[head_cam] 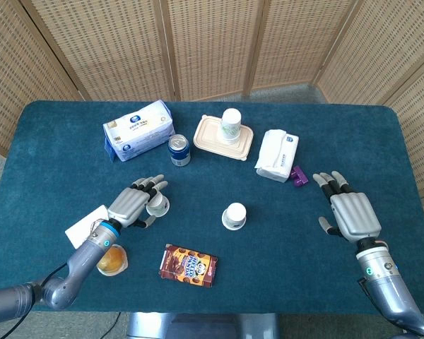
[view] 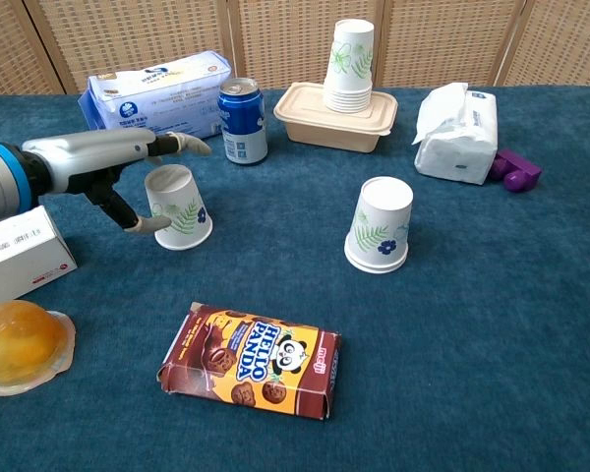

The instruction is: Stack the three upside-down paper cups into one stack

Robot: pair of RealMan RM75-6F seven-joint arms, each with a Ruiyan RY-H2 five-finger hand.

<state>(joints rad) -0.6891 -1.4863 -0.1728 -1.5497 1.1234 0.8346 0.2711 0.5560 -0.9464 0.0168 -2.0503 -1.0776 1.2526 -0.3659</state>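
An upside-down paper cup [head_cam: 157, 204] [view: 178, 206] with a leaf print stands left of centre. My left hand [head_cam: 134, 205] [view: 108, 167] is at its left side, fingers [view: 182, 146] spread above the cup's top and thumb [view: 146, 224] low by its rim; it does not grip the cup. A second upside-down cup [head_cam: 234, 215] [view: 381, 224] stands in the middle. Upside-down cups [head_cam: 230, 126] [view: 351, 66] sit nested on a beige lidded container [head_cam: 210, 138] [view: 315, 113]. My right hand [head_cam: 352, 212] hovers flat and open at the right, holding nothing; the chest view does not show it.
At the back lie a blue tissue pack [head_cam: 138, 129], a blue can [head_cam: 179, 150], a white tissue pack [head_cam: 276, 155] and a purple object [head_cam: 299, 176]. In front are a white box [head_cam: 85, 226], an orange jelly cup [head_cam: 111, 259] and a Hello Panda box [head_cam: 189, 265].
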